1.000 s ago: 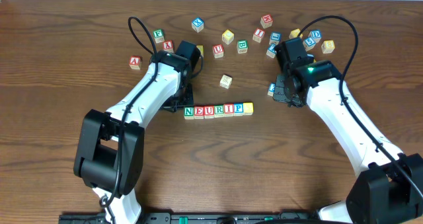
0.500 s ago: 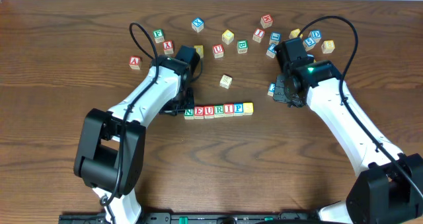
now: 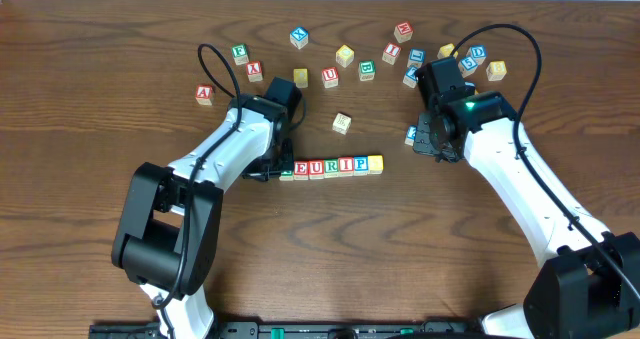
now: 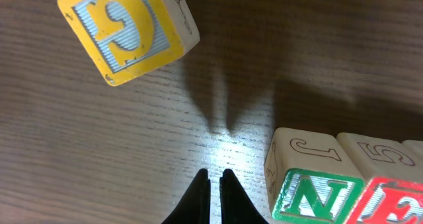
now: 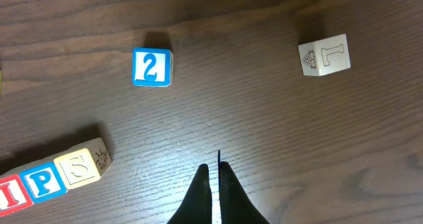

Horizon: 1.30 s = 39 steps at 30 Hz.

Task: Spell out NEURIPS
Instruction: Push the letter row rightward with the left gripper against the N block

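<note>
A row of letter blocks (image 3: 330,166) lies mid-table. It reads E, U, R, I, P and ends in a yellow S block (image 3: 375,163). My left gripper (image 3: 272,166) is shut and empty at the row's left end and partly covers the N from above. In the left wrist view its fingertips (image 4: 215,179) rest just left of the green N block (image 4: 316,197), with the red E block (image 4: 396,204) beside it. My right gripper (image 3: 432,145) is shut, right of the row. In the right wrist view its tips (image 5: 215,174) are apart from the S block (image 5: 79,166).
A yellow G block (image 4: 125,29) lies loose beyond the left fingertips. A blue 2 block (image 5: 152,67) and an I block (image 5: 324,55) lie near the right gripper. Several spare letter blocks (image 3: 345,55) are scattered along the far side, and one (image 3: 342,123) sits above the row.
My left gripper has moved down and slightly toward the near side, up to the left end of the row, now covering the N from above. The right arm has not moved.
</note>
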Motion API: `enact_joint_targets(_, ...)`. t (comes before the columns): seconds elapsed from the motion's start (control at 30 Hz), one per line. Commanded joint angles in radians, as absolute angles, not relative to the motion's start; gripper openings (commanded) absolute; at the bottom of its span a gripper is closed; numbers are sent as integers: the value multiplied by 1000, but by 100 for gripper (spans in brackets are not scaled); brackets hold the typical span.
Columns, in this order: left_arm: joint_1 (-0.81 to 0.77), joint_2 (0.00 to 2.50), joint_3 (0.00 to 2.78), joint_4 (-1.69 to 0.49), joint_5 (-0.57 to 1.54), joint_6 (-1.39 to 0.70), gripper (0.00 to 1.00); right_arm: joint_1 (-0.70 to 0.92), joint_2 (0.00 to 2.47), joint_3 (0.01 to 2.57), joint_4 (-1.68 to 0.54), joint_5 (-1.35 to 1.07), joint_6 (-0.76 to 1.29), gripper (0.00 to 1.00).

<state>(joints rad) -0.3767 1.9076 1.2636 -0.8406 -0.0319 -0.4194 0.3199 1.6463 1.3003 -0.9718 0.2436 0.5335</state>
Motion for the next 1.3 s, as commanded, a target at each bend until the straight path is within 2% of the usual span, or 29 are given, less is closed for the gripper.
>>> enact_joint_targets(0.0,-379,1896,1254,-834,-33,-420,7,314,1634,1301,-973,263,534,1)
enact_joint_targets(1.27,-439,1895,1253,-793,7,-387,7,314,1634,1301,-981,263,534,1)
